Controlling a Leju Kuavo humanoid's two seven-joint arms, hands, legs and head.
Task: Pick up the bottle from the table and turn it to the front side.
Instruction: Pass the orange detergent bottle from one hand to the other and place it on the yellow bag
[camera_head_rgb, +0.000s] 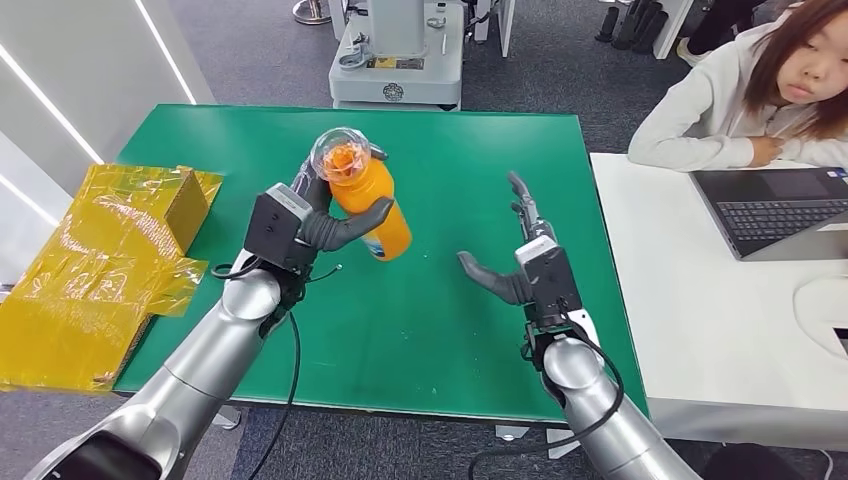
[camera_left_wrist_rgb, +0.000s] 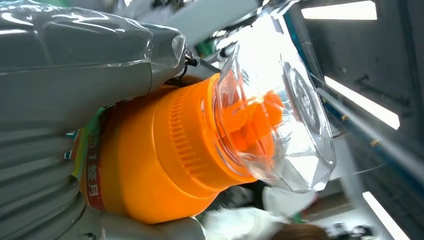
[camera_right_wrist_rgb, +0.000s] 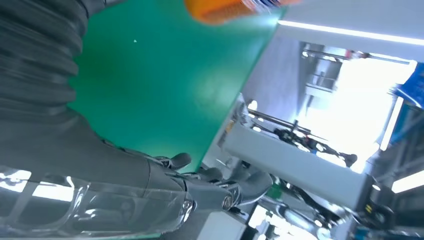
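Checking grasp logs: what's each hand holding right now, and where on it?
Left hand holds the orange bottle around its body, below the cap. Right hand is open, holding nothing.

Both arms are silver and smooth-shelled, with black cables looping loose beside the forearms. The left hand (camera_head_rgb: 300, 228) and right hand (camera_head_rgb: 520, 262) are dark grey, with a boxy black wrist block, ribbed grey cover and thick grey thumb.

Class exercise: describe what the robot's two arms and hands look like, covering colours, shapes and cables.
Both arms are smooth silver tubes with black cables looping at the wrists. The left hand and right hand each have a black boxy wrist block, grey ribbed cover, thick grey thumb and darker fingers.
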